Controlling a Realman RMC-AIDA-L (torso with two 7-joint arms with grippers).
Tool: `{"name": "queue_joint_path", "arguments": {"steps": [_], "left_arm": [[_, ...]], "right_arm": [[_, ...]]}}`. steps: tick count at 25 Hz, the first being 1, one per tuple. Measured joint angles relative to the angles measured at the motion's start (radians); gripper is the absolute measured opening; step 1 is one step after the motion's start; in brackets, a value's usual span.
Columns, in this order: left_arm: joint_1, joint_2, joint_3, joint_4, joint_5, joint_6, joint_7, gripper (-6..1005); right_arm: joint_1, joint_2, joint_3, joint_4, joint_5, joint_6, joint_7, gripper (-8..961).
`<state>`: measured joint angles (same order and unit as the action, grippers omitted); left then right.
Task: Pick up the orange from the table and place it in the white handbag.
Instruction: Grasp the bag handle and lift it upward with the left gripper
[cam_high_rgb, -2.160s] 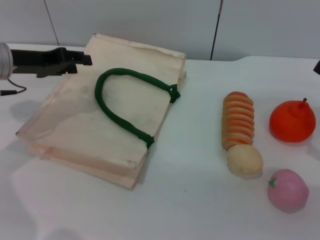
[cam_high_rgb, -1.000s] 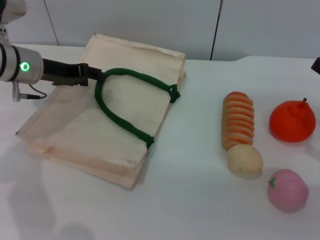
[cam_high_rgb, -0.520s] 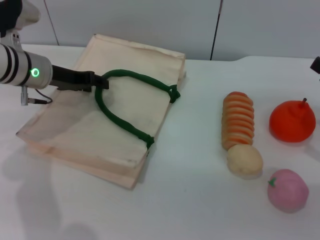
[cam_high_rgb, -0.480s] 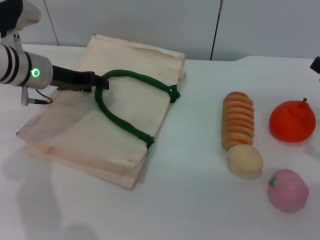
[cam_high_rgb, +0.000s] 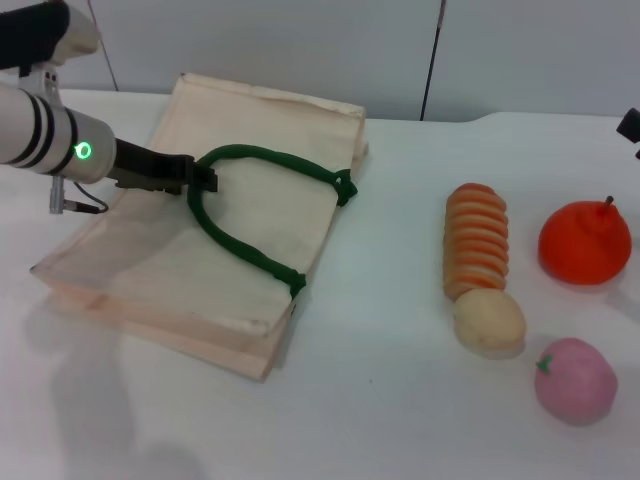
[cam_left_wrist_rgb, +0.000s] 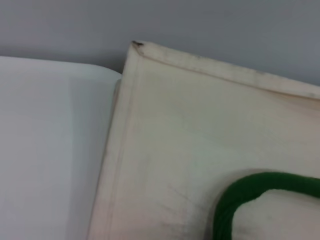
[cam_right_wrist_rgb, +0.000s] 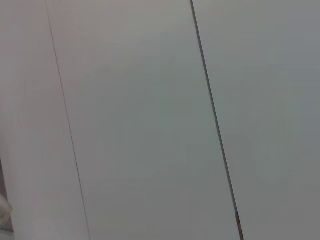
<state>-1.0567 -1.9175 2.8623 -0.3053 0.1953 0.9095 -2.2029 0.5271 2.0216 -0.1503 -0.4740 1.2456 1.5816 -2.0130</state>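
The orange (cam_high_rgb: 585, 243), orange-red with a thin dark stem, sits on the white table (cam_high_rgb: 400, 410) at the far right. The white handbag (cam_high_rgb: 150, 265) lies flat at the left, its green rope handle (cam_high_rgb: 240, 235) looped on top. My left gripper (cam_high_rgb: 203, 178) is at the far-left bend of that handle, touching it. The left wrist view shows the bag's corner (cam_left_wrist_rgb: 190, 125) and a bend of the handle (cam_left_wrist_rgb: 250, 190). Only a dark bit of my right arm (cam_high_rgb: 632, 124) shows at the right edge, behind the orange.
A ribbed orange-and-tan spiral piece (cam_high_rgb: 476, 240) lies between bag and orange. A tan round piece (cam_high_rgb: 489, 320) touches its near end. A pink fruit with a green stem (cam_high_rgb: 575, 380) sits at the front right. The right wrist view shows only wall panels.
My left arm has moved right and down from above the bag's left edge to the handle. The bag and handle have shifted slightly. The fruits have not moved.
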Motion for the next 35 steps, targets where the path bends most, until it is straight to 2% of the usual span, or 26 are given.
{"name": "queue_joint_path", "arguments": {"steps": [15, 21, 27, 35], "left_arm": [[-0.049, 0.009, 0.0, 0.006, 0.17, -0.011, -0.122, 594], [-0.058, 0.011, 0.0, 0.004, 0.198, -0.009, -0.145, 591], [-0.06, 0.015, 0.001, 0.0, 0.212, -0.003, -0.172, 452], [-0.071, 0.018, 0.002, 0.0, 0.25, -0.001, -0.204, 364]], "right_arm": [[-0.003, 0.0, 0.0, 0.0, 0.0, 0.016, 0.003, 892], [-0.002, 0.0, 0.0, 0.0, 0.0, 0.017, 0.004, 892], [-0.003, 0.0, 0.0, 0.0, 0.0, 0.018, 0.005, 892], [-0.003, 0.0, 0.001, 0.002, 0.0, 0.029, 0.005, 892]]}}
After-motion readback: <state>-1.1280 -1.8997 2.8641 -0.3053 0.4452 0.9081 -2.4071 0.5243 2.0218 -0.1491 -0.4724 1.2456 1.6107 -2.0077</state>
